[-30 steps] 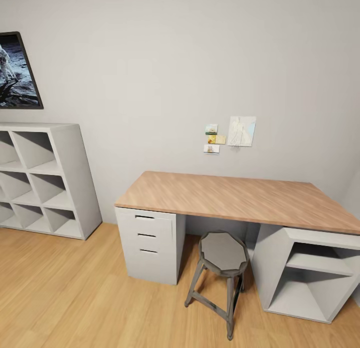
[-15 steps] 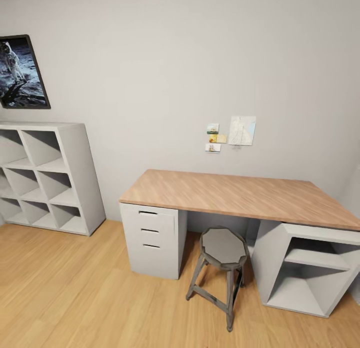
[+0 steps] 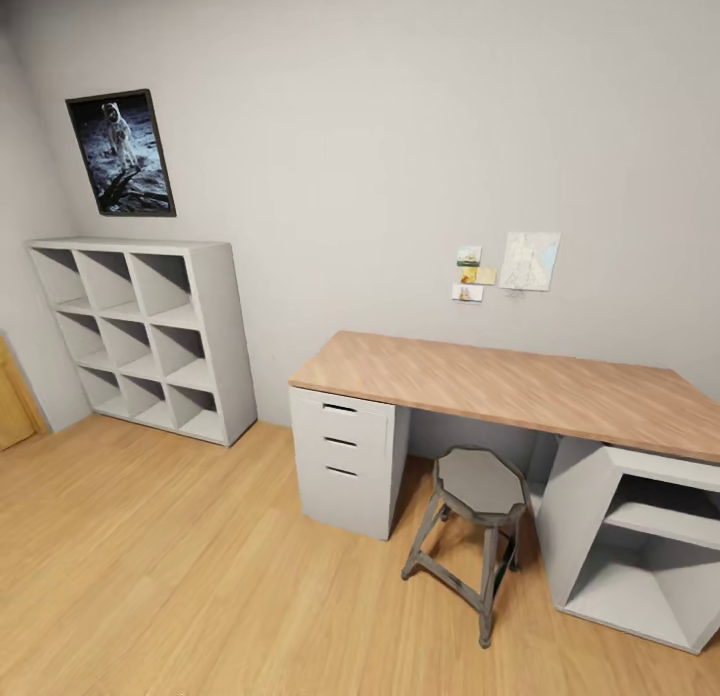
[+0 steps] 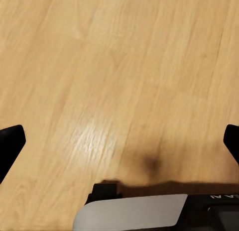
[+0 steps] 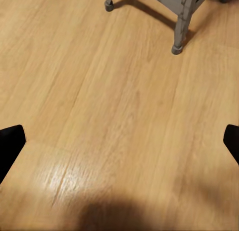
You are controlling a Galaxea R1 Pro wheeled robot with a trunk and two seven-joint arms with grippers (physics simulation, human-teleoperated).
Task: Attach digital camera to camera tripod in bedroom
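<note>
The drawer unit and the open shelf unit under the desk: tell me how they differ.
The drawer unit holds up the desk's left end and has a closed front with three drawers; the open shelf unit holds up the right end, showing bare compartments with one shelf board. The drawer unit is a plain box; the shelf unit's inner walls are angled. Both are light grey and stand on the wood floor.

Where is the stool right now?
In the head view, the stool stands on the wood floor at lower right, in front of the desk, beside its drawer unit.
</note>
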